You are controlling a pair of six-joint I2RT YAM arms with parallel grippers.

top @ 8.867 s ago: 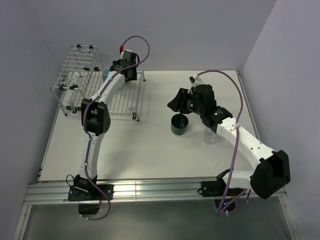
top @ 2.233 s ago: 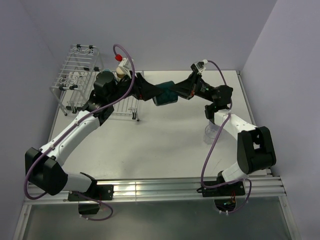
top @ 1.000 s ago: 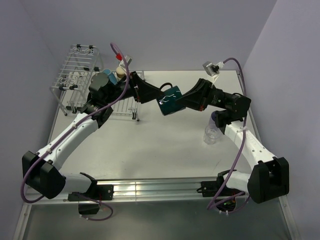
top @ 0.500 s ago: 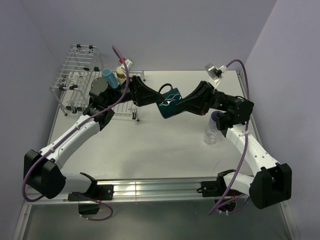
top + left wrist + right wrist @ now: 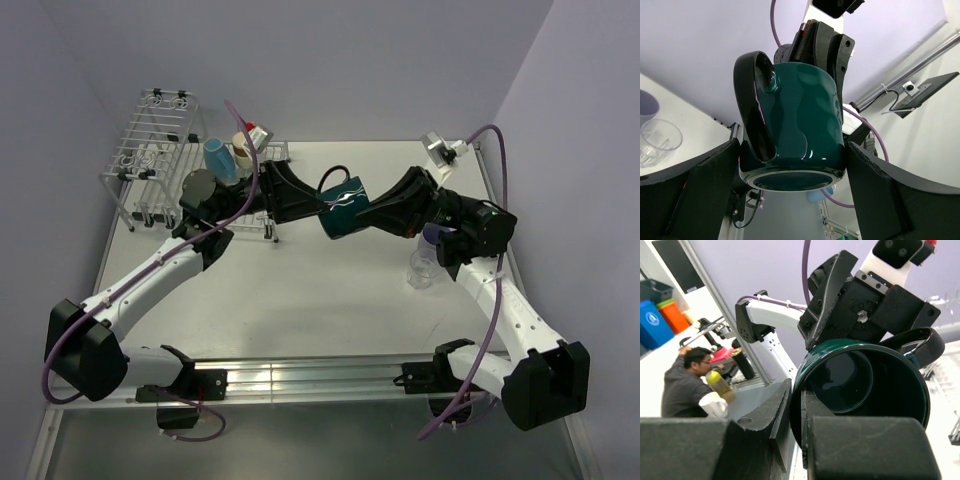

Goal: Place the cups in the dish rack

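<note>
Up over the middle of the bench [image 5: 300,295], the dark teal mug [image 5: 343,208] hung on its side, white squiggles showing, handle up. The left pincer [image 5: 316,203] was at the base end, a finger at either flank, open around the mug. The right pincer [image 5: 799,402] was clamped on the rim at the other end, one finger inside the mouth and one outside the wall. Only the right grasped the mug, base toward the left arm, mouth toward the right.

Down on the white bench, a metal rail [image 5: 300,378] ran along the near edge. At the right stood the clear tumbler [image 5: 421,268], upright, with the lavender tumbler [image 5: 431,236] just behind it, partly hidden by the right arm. Far left sat the white wire dish rack [image 5: 165,100], the light-blue mug [image 5: 217,157] and tan-brown cup [image 5: 242,150] side by side on its flat grid part. Pale lilac walls [image 5: 400,60] closed the back and sides. Beyond, in the right wrist view, a man [image 5: 685,385] in a grey top held a hand to his head, with blue and orange bins [image 5: 655,322] behind him.
</note>
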